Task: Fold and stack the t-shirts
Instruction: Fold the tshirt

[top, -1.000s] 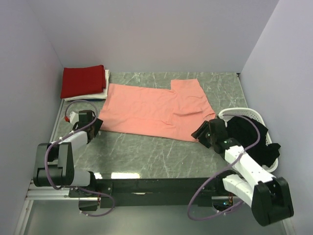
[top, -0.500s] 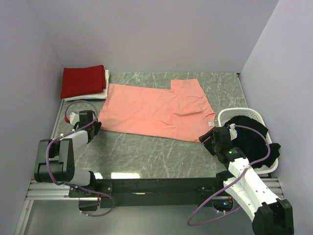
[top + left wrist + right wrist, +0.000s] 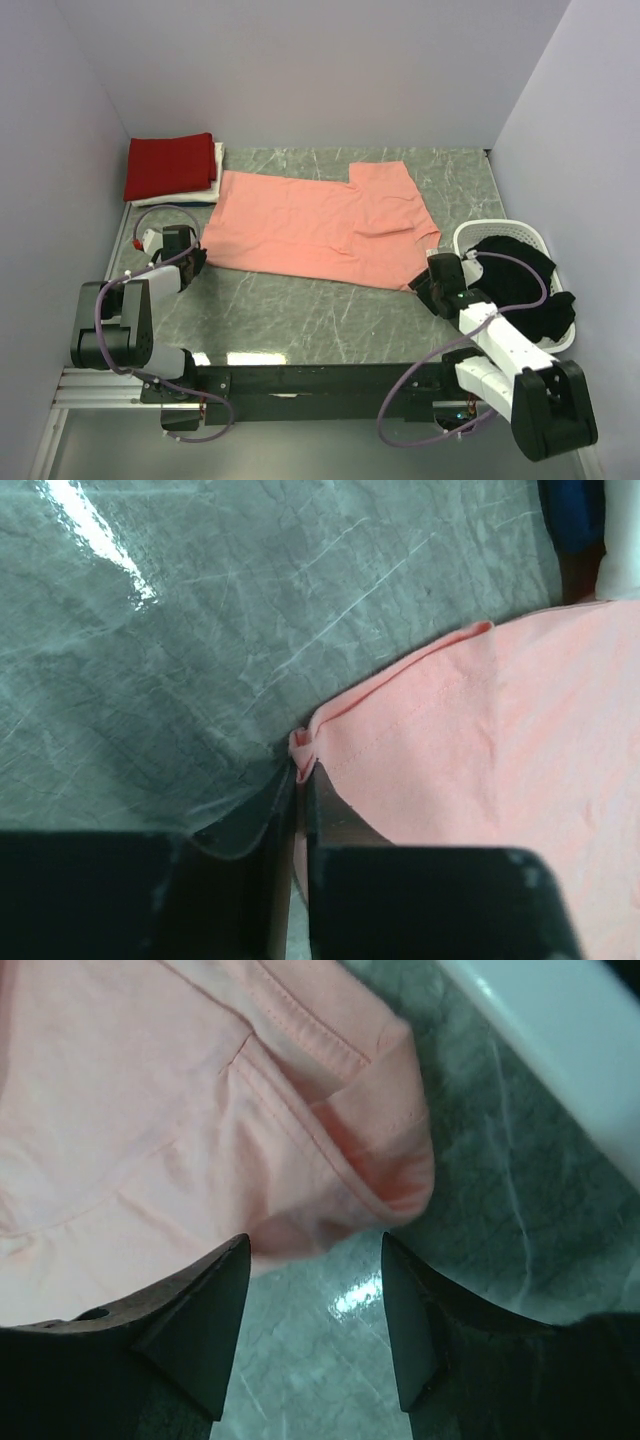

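On the left side of the table (image 3: 300, 310), the left gripper (image 3: 303, 780) seems to pinch only a sliver of corner hem on the salmon-pink shirt (image 3: 320, 225), which lies flat mid-table. A lift could slip it free. The right gripper (image 3: 315, 1250) stands spread around the opposite rolled corner, not yet gripping. The white basket (image 3: 460, 240) crowds that side, while bare table lies toward the arms.

Grey marble table (image 3: 300, 310): salmon-pink t-shirt (image 3: 320, 225) spread centre; folded stack (image 3: 170, 165) far-left corner; basket (image 3: 462, 240) right edge.
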Tool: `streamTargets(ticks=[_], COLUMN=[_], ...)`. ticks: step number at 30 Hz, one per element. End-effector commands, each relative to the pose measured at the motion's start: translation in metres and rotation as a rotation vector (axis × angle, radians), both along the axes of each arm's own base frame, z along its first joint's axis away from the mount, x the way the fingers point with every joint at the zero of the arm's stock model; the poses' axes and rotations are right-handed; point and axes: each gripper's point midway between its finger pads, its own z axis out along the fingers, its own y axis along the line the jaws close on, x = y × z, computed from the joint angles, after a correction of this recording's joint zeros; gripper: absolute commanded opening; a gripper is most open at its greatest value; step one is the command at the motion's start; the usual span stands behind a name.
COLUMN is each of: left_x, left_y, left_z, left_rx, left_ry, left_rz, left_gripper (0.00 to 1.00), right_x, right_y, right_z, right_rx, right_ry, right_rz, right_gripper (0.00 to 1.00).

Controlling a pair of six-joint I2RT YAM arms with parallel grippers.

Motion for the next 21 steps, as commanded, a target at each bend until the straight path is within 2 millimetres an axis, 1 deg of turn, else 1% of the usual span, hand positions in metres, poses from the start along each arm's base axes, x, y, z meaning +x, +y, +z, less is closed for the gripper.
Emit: streamTargets(ticks=[1,3,5,6,8,9,10,11,12,13,14,16,17,18,19,20,21], left_x=[-0.006,-0.007,-0.008,-0.01,-0.011,-0.014,-0.016,-0.017,-0.022,-0.023,-0.025,-0.037,-0.041,-0.044,-0.05,-0.055,-0.06], left_y=[0.002,0.003,0.004,0.005,0.005,0.007,0.008,0.009,0.01,0.012,0.014,0.015,0.018,0.019,0.022,0.024,0.025], left_z=[-0.004,-0.001,0.003,0.002,0.006,0.006,0.006,0.01,0.009,0.015,0.016,0.015,0.022,0.025,0.031,0.033,0.035], left_rx=[0.018,0.023,0.028,0.032,0.038,0.043,0.049,0.054,0.057,0.067,0.073,0.075,0.079,0.081,0.092,0.092,0.095], left_ry=[0.036,0.029,0.025,0.029,0.022,0.029,0.03,0.021,0.035,0.02,0.017,0.047,0.026,0.021,0.016,0.013,0.014], left_rz=[-0.008,-0.004,-0.001,-0.002,0.0,0.003,0.009,0.013,0.017,0.029,0.037,0.049,0.069,0.081,0.096,0.111,0.121], left_gripper=[0.08,0.06,0.04,0.02,0.01,0.01,0.01,0.01,0.01,0.01,0.01,0.01,0.01,0.01,0.01,0.01,0.01], right_x=[0.017,0.022,0.029,0.032,0.032,0.033,0.032,0.032,0.03,0.026,0.025,0.018,0.015,0.014,0.005,0.002,-0.001], right_y=[-0.011,-0.008,-0.008,-0.006,-0.003,-0.002,-0.001,-0.002,-0.002,-0.006,-0.008,-0.011,-0.013,-0.014,-0.015,-0.016,-0.014], right_z=[0.003,0.002,0.001,0.002,-0.001,0.0,0.003,0.006,0.01,0.017,0.021,0.036,0.04,0.052,0.051,0.055,0.063], right_rx=[-0.046,-0.043,-0.048,-0.046,-0.028,-0.027,-0.021,-0.025,-0.03,-0.039,-0.04,-0.041,-0.042,-0.033,-0.036,-0.035,-0.023], right_ry=[0.002,0.019,0.039,0.04,0.061,0.061,0.057,0.051,0.046,0.036,0.026,-0.012,-0.022,-0.066,-0.05,-0.062,-0.097], right_rz=[-0.038,-0.023,-0.019,-0.008,0.008,0.016,0.021,0.024,0.03,0.023,0.018,0.019,0.021,0.019,0.021,0.023,0.029], right_gripper=[0.62,0.61,0.58,0.45,0.23,0.07,0.04,0.01,0.0,0.0,0.0,0.0,0.0,0.0,0.0,0.0,0.0])
